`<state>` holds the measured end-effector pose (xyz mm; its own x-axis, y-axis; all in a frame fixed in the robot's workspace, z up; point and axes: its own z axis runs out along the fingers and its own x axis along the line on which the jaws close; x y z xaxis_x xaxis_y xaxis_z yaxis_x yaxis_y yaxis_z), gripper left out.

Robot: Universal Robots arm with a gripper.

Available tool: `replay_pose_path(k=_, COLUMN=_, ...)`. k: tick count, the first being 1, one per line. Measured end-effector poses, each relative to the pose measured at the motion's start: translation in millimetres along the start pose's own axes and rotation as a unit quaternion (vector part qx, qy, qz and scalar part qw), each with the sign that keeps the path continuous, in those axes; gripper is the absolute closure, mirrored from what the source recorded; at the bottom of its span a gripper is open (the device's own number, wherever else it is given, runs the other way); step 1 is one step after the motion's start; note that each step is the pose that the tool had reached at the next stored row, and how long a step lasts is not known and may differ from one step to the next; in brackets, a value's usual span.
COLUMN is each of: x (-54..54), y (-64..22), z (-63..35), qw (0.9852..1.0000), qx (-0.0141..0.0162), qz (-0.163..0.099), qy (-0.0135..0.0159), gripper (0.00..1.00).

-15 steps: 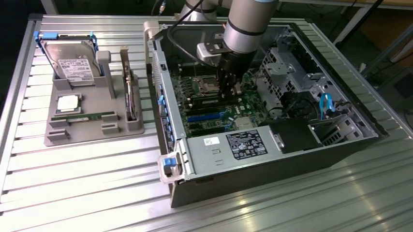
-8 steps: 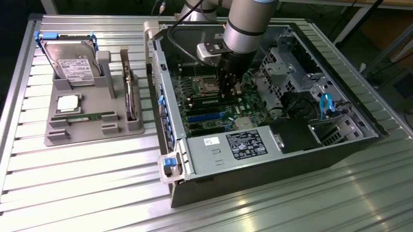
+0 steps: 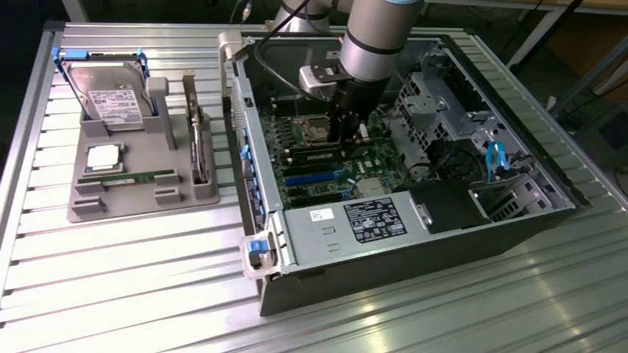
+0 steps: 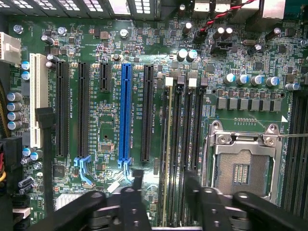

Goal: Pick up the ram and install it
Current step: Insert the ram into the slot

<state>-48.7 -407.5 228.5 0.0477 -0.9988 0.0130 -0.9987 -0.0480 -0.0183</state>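
Note:
The ram (image 4: pixel 169 144), a thin green stick seen edge-on, stands in one of the memory slots beside the empty processor socket (image 4: pixel 240 168) on the motherboard. My gripper (image 4: pixel 164 176) hangs over the slot's end, its two dark fingers (image 4: pixel 137 179) standing apart on either side of the stick with a gap to each. In the exterior view the gripper (image 3: pixel 343 140) reaches down into the open computer case (image 3: pixel 294 243), just above the memory slots (image 3: pixel 316 154).
A grey tray (image 3: pixel 128 209) at the exterior view's left holds a hard drive (image 3: pixel 110 92), a silver processor chip (image 3: pixel 104 157), another green memory stick (image 3: pixel 128 176) and an upright card (image 3: pixel 199 140). Drive cages, cables and the power supply (image 3: pixel 368 220) crowd the case.

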Motion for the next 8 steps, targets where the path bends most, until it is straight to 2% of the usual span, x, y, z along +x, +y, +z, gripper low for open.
replay_pose_path(k=1, x=0.0, y=0.0, z=0.0, qw=1.0000, qx=0.0000, qz=0.000, qy=0.0000, gripper=0.49)
replay_pose_path(k=8, x=0.0, y=0.0, z=0.0, qw=1.0000, qx=0.0000, qz=0.000, qy=0.0000, gripper=0.49)
